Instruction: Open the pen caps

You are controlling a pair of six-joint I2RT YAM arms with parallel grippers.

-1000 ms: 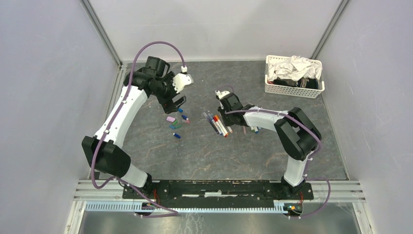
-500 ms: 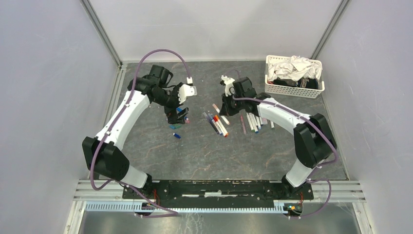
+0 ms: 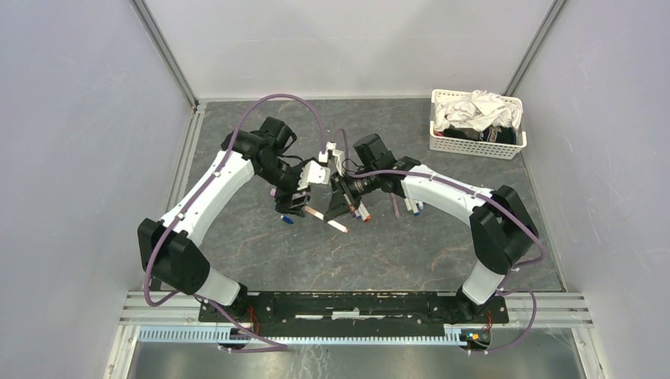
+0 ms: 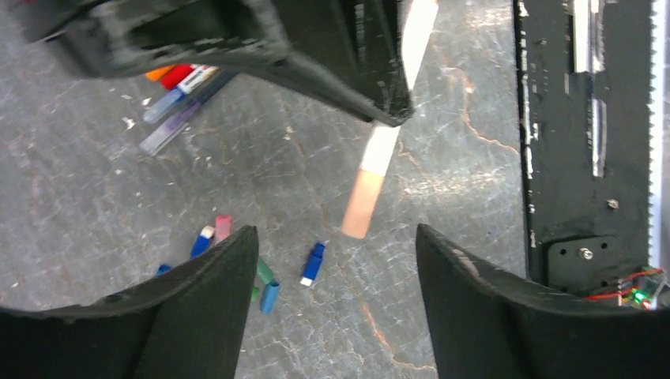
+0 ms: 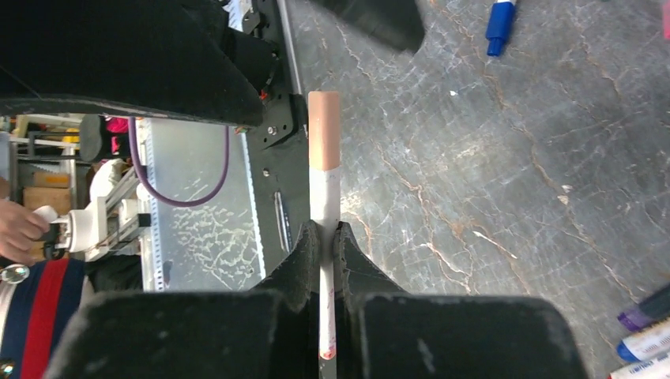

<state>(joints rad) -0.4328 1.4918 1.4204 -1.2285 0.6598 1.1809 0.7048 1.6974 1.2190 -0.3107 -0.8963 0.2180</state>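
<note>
The pen (image 5: 325, 197) is up off the table (image 3: 395, 260) near its middle, and I have it clamped by the white barrel in the right gripper (image 5: 324, 237). Its salmon cap (image 5: 324, 130) juts past the fingertips, long axis crosswise to them, pointing left at the left gripper (image 4: 332, 241). Both arms reach in and bend toward each other; my left gripper is spread wide, the cap just ahead of its gap and touching neither finger, with loose caps (image 4: 314, 263) below it and other pens (image 4: 178, 91) to the right.
</note>
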